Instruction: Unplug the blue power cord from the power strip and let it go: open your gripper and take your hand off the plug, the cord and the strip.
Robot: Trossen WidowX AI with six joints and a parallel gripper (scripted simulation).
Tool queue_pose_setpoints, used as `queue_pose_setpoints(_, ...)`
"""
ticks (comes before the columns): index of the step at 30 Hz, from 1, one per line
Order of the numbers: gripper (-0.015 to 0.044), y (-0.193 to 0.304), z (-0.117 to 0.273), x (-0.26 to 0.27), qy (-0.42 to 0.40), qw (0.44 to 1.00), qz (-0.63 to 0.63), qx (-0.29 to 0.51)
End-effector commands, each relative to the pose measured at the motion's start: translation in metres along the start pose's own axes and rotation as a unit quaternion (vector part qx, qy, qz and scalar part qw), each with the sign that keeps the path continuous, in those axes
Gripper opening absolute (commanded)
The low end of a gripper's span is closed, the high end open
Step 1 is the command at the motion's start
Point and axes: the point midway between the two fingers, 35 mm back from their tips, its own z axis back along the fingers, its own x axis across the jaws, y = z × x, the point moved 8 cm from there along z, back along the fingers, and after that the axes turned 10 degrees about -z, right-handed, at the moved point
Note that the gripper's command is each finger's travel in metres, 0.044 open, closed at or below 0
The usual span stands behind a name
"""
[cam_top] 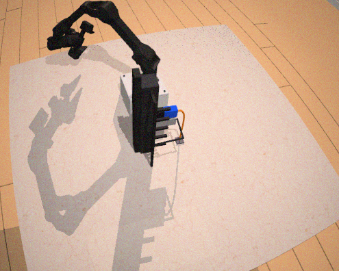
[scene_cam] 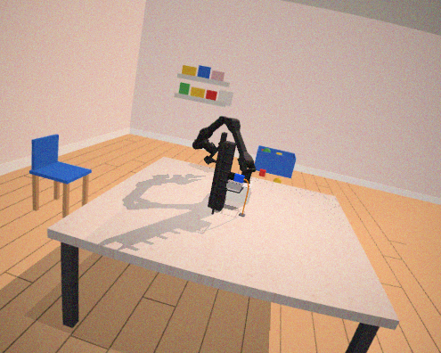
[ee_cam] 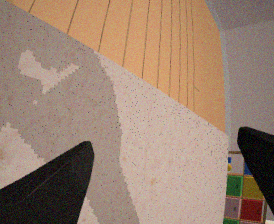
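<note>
A blue block point(cam_top: 170, 111) point(scene_cam: 239, 177), apparently the plug, sits beside the tall black upright body point(cam_top: 144, 113) point(scene_cam: 222, 176), above a small grey box. An orange cord point(cam_top: 183, 120) point(scene_cam: 246, 196) runs from it down to a small grey piece on the table. I cannot tell whether the plug is seated, and which part is the power strip is unclear. My gripper point(ee_cam: 165, 143) is open, its fingers wide apart with nothing between them. It hangs in the air at the upper left in the top view, well away from the plug and cord.
A white box point(cam_top: 163, 89) stands behind the black body, by the arm's foot. Thin black bars and a black wire outline stick out near the plug and cord. The table edge point(scene_cam: 216, 283) shows. A blue chair point(scene_cam: 61, 170) and a blue bin point(scene_cam: 276, 164) stand beyond the table.
</note>
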Motion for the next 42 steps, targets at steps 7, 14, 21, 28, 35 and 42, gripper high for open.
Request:
queue_pose_setpoints(7,0.0216,0.008,0.050,0.009,-0.065,0.997,0.010,-0.036)
queue_pose_setpoints(14,0.0160,0.037,0.140,0.018,-0.191,0.975,0.046,-0.101)
queue_pose_setpoints(21,0.0160,0.084,0.227,0.012,-0.320,0.926,0.108,-0.168)
queue_pose_setpoints(28,0.0160,0.127,0.281,-0.002,-0.408,0.873,0.162,-0.213)
queue_pose_setpoints(35,0.0160,0.179,0.331,-0.026,-0.493,0.800,0.226,-0.257)
queue_pose_setpoints(42,0.0160,0.238,0.372,-0.061,-0.573,0.704,0.296,-0.298)
